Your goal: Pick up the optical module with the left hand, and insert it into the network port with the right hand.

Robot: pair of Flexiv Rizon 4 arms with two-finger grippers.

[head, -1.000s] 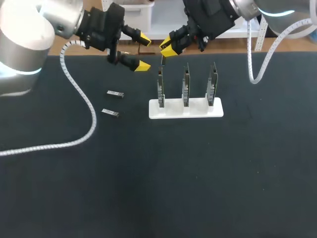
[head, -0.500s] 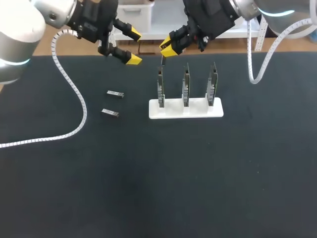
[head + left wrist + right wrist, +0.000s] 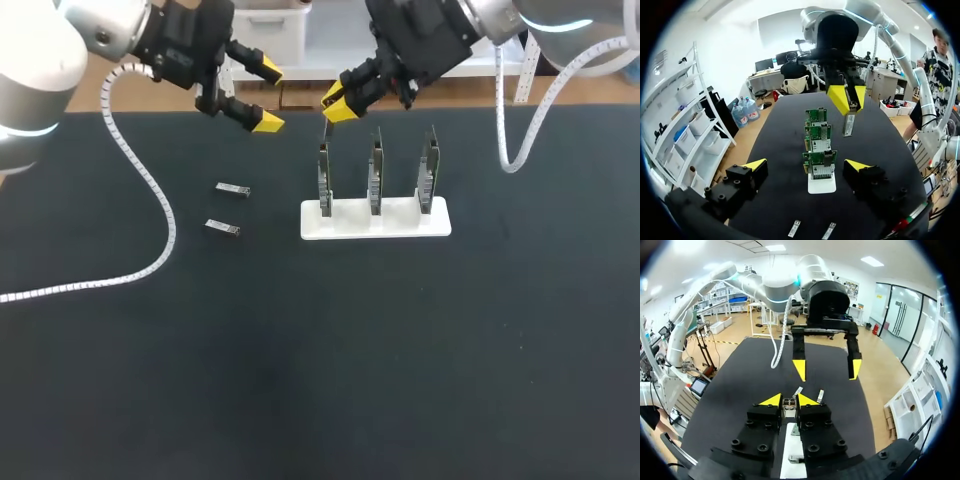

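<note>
The right claw (image 3: 338, 104) hangs over the far side of the black table (image 3: 400, 350). It is just above the left end of a white stand (image 3: 375, 222). Its two yellow tips are pinched on a little metal plug (image 3: 849, 125), one tip on each side. The plug hangs down from the tips. In the right wrist view the plug sits tight between the two fingers.

The stand holds three green boards, all standing up in a row: the left board (image 3: 324, 175), the middle board (image 3: 374, 170) and the right board (image 3: 429, 165). The held plug is up higher than the left board, a bit to the near side of it. It is very small from above, so this is hard to tell, but it seems not to touch the board.

The left claw (image 3: 268, 96) is up in the air at the far left, apart from the stand. Its fingers are spread wide and there is nothing between them. It points toward the right claw.

Two more plugs lie flat on the table, left of the stand. The far spare plug (image 3: 232, 189) and the near spare plug (image 3: 222, 227) are close together but not touching.

A white ribbed cable (image 3: 150, 270) runs from the left arm down across the left part of the table.
</note>
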